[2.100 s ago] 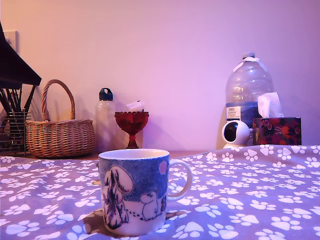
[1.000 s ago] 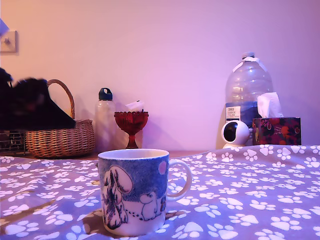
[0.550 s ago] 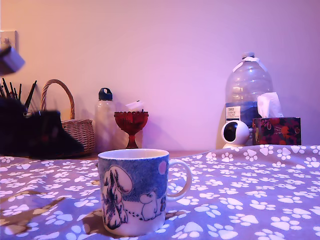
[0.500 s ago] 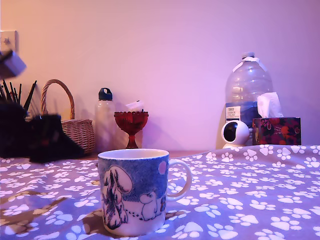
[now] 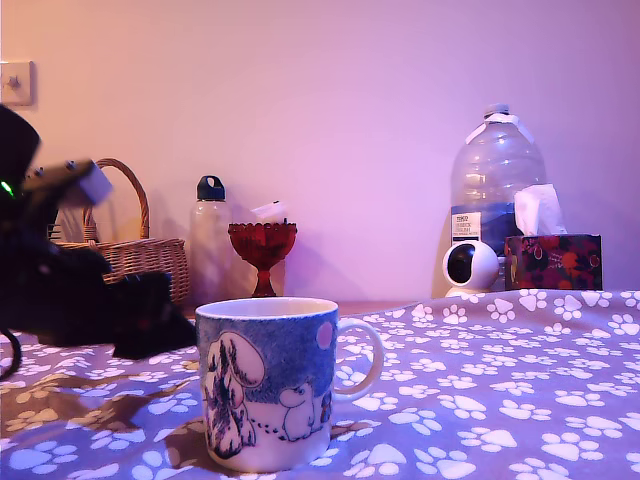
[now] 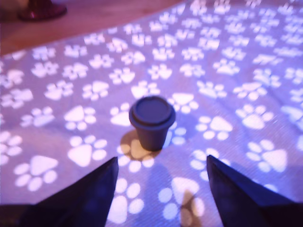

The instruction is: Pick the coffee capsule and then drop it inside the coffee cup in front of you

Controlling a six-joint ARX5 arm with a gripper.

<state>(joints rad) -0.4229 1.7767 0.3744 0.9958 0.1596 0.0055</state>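
Coffee capsule blurred, beyond spread end effector, unseen in exterior view.

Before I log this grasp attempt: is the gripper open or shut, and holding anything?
Gripper: open, holding nothing. The capsule stands on the cloth ahead of the fingers, untouched.

1. The coffee capsule is a small tapered pod standing with its wider flat round rim on top and its narrow end down on the paw-print cloth. In the wrist view it looks dusky purple-grey, slightly blurred, and nothing touches it.
2. The coffee cup is a blue mug with a white inside, standing upright on the same cloth. Its white handle points to the exterior view's right. White cartoon creatures, dark trees and a pink dot decorate its side.
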